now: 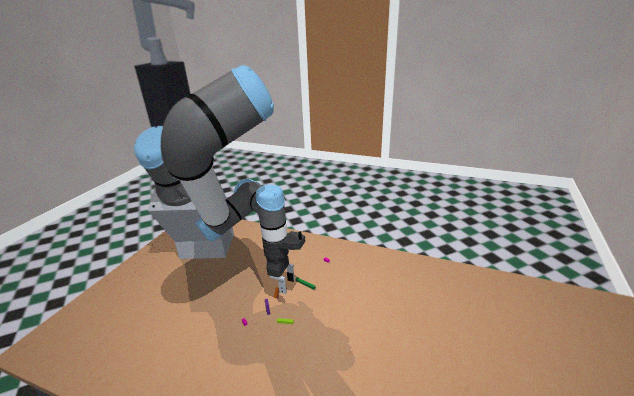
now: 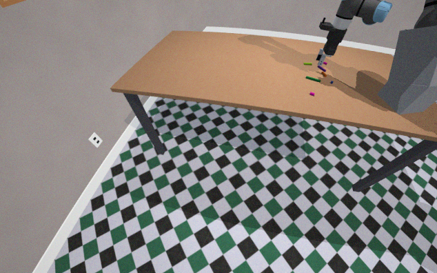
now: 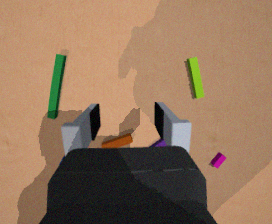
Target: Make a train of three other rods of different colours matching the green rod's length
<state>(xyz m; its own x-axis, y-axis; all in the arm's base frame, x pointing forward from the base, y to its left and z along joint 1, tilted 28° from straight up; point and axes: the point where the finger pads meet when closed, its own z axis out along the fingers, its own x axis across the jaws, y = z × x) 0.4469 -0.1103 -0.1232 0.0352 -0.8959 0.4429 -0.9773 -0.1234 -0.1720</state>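
My gripper (image 1: pixel 286 286) (image 2: pixel 320 61) (image 3: pixel 127 114) is open and empty, above the table near the orange rod. The orange rod (image 1: pixel 276 293) (image 2: pixel 324 74) (image 3: pixel 117 141) and the purple rod (image 1: pixel 267 307) (image 2: pixel 322 69) (image 3: pixel 158 144) lie apart, partly hidden by my gripper body in the wrist view. The lime rod (image 1: pixel 285 321) (image 2: pixel 307 64) (image 3: pixel 195 78) and green rod (image 1: pixel 305 283) (image 2: pixel 313 79) (image 3: pixel 57 86) lie separately. The blue rod (image 2: pixel 331 82) is hidden in the top view. One magenta rod (image 1: pixel 244 322) (image 2: pixel 325 63) (image 3: pixel 218 160) lies beyond the purple one.
Another magenta rod (image 1: pixel 327 260) (image 2: pixel 312 94) lies beyond the green rod, outside the wrist view. The wooden table (image 1: pixel 440 320) (image 2: pixel 200 65) carries all the rods. The arm's shadow falls across several of them. The robot's grey pedestal stands at one end of the table.
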